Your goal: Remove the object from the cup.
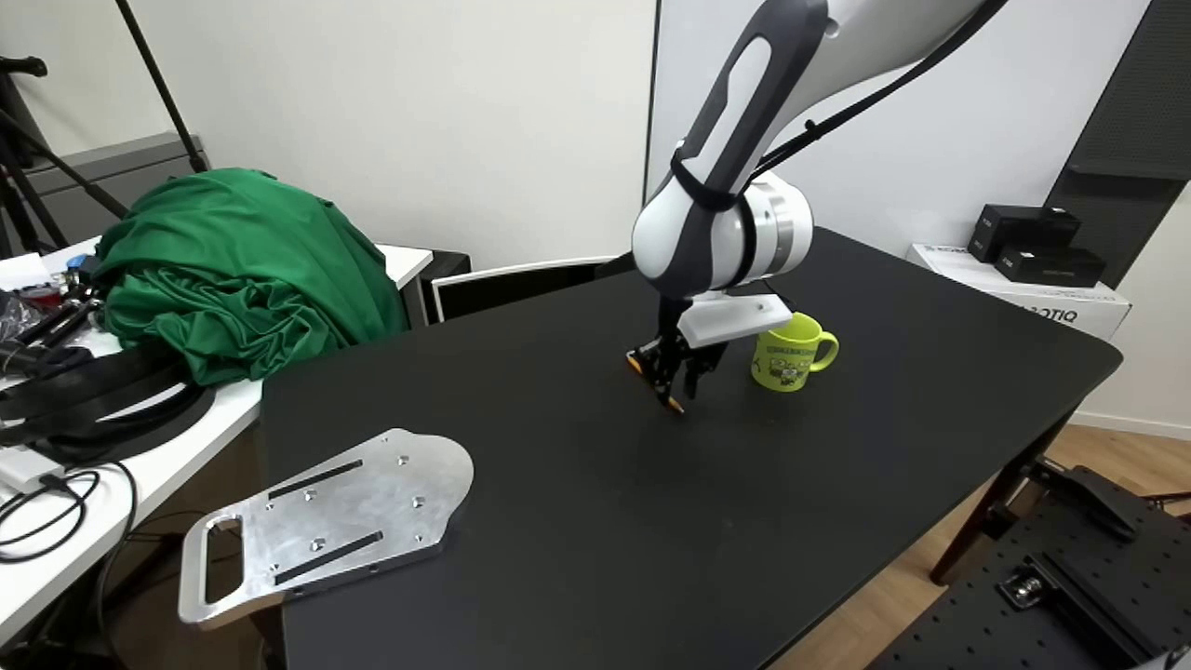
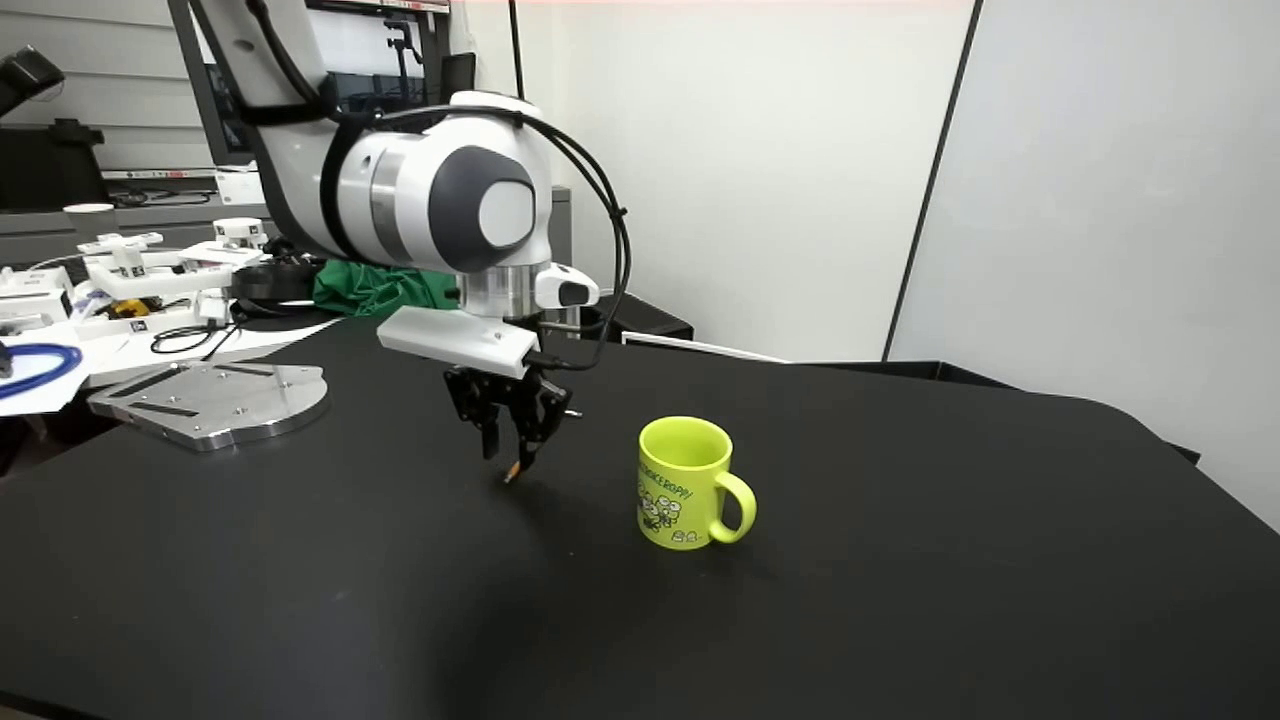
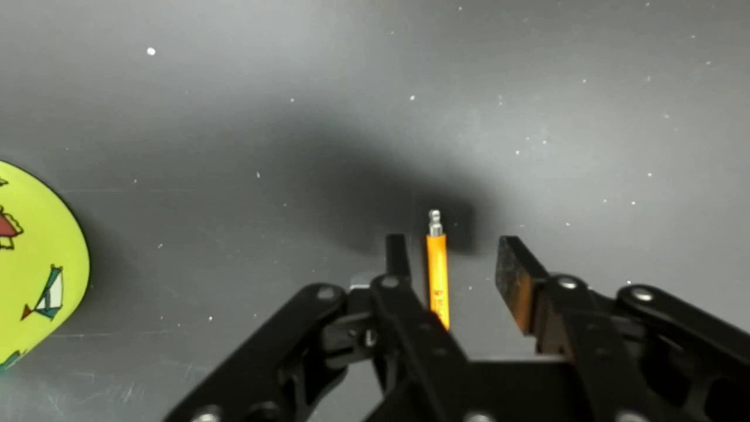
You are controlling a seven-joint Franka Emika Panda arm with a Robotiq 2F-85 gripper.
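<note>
My jaws stand about half open, low over the black surface (image 2: 950, 560), holding nothing. An orange pen (image 3: 438, 272), metal-ended, lies between them, apart from both sides as far as the wrist view shows, though off-centre; its hind part is hidden. The cup (image 2: 660, 490), lime yellow-green, stands upright to the right of my jaws in both exterior views, handle pointing right, near but not touching. Nothing rises above its rim; its bottom I cannot see. My reading: the pen is the object meant, it is out, and the step in hand is a clean parting. Best done by rising straight up, slowly, no twist, at this width; the pen's off-centre lie leaves less room on the cup side, so a sidelong drift would probably nudge it, and the barrel may roll. Clear the cup's rim in height before any swing right. Surface: smooth, pale-specked, faintly scratched in the wrist view. In an exterior view, a silver metal plate (image 1: 372, 493) juts over its left edge at the near end; farther left, a heap of green cloth (image 1: 242, 251) on a white table (image 1: 233, 402). Pale wall (image 1: 419, 121) at the far side. Far right, black boxes (image 1: 1051, 267) atop a white box (image 1: 958, 270); near right, a perforated black panel (image 1: 1051, 535).
</note>
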